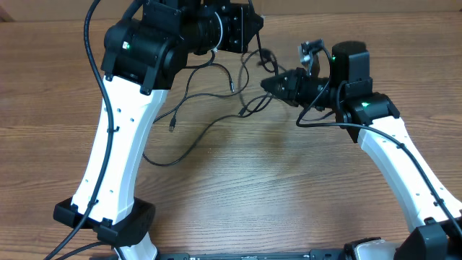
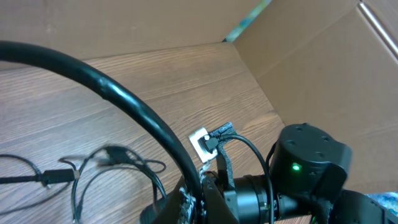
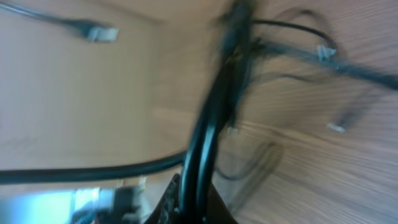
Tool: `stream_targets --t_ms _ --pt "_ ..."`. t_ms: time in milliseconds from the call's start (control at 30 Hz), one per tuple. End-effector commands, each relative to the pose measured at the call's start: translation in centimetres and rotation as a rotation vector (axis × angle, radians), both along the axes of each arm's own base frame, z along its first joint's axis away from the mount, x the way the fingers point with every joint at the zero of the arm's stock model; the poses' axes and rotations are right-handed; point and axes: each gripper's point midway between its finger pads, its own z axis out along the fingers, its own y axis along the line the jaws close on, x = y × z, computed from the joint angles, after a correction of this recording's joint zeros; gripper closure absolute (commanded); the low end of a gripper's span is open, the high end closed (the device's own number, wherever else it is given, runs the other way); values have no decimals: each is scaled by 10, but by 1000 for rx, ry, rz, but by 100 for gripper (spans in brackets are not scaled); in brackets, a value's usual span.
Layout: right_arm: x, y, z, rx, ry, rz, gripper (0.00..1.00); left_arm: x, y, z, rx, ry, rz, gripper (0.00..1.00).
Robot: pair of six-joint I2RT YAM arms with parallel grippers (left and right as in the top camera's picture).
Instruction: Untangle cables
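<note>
Overhead: found the cables [image 1: 250,107] knotted at 1 o'clock on the wooden table [image 1: 289,188], loose tails trailing toward 9. Saw the right gripper [image 1: 268,84] drawn to a point at the knot, apparently pinching a strand; could not tell the left gripper [image 1: 245,32] spread or pressed together, at 12. Left wrist: caught slack loops and a plug end [image 2: 53,177] at 8 o'clock. Right wrist: blurred, showed a cord running from 6 toward 12. Judged the cords light, limp, liable to snag; better taken by a free strand near a plug than by the knot
</note>
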Motion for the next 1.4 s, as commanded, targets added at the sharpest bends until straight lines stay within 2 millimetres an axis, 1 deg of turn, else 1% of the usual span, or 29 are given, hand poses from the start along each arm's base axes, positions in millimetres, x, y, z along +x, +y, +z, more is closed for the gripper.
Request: stream_targets --t_ms 0,67,100,133,200,300,367,433,533,567,633,700,733,767,800,833,867,900,967,1000,1033,1100,1167,1200,1233,1267,1367 --pt "16 -47 -38 -251 66 -252 96 8 30 10 30 -44 81 96" --pt "13 -79 -59 -397 123 -367 96 20 57 3 72 -31 175 96" --pt "12 -94 -65 -459 137 -410 96 26 73 -1 95 -26 225 96" --pt "12 -104 -68 -503 135 -428 96 31 86 -3 112 -20 267 96" --pt "14 -115 -68 -543 111 -425 96 39 113 -6 128 -9 337 96" --pt "21 -121 -63 -526 91 -442 96 45 142 -7 127 5 399 96" --pt "28 -117 -54 -474 60 -429 96 47 158 -7 128 12 435 96" --pt "37 -107 -41 -412 8 -399 96 49 170 -9 131 21 460 96" --pt "50 -92 -12 -332 -101 -350 96 51 188 -10 136 31 503 96" --pt "53 -87 -3 -304 -127 -333 96 50 191 -11 136 37 508 96" --pt "55 -72 18 -231 -184 -272 96 48 190 -13 130 53 495 96" --pt "49 -52 37 -161 -258 -150 96 44 187 -17 133 72 486 96" --pt "44 -43 42 -134 -279 -94 96 42 186 -19 137 83 483 94" --pt "36 -33 46 -107 -297 -26 96 39 185 -23 145 102 480 78" --pt "28 -25 47 -87 -311 37 92 37 185 -26 150 118 479 59" --pt "18 -18 47 -74 -324 105 87 34 186 -29 155 136 478 46" --pt "11 -15 43 -82 -324 143 81 31 186 -33 160 154 476 41" --pt "7 -15 37 -103 -318 162 81 28 186 -35 165 169 476 40" --pt "5 -21 24 -166 -299 161 81 23 186 -40 182 191 466 39" --pt "7 -28 14 -219 -271 129 81 21 186 -43 196 197 456 39" --pt "9 -36 6 -271 -250 96 84 19 187 -45 207 203 452 39" --pt "15 -56 -9 -384 -207 18 83 15 194 -51 243 226 477 39" --pt "18 -73 -21 -482 -172 -45 75 11 202 -58 289 248 512 39" --pt "18 -80 -25 -522 -157 -65 67 9 208 -61 316 260 532 39" --pt "17 -86 -29 -550 -144 -80 62 6 212 -64 338 271 548 39" --pt "15 -90 -32 -574 -130 -86 56 3 216 -67 363 286 563 39" --pt "6 -93 -40 -618 -117 -35 44 -7 222 -75 423 323 579 39"
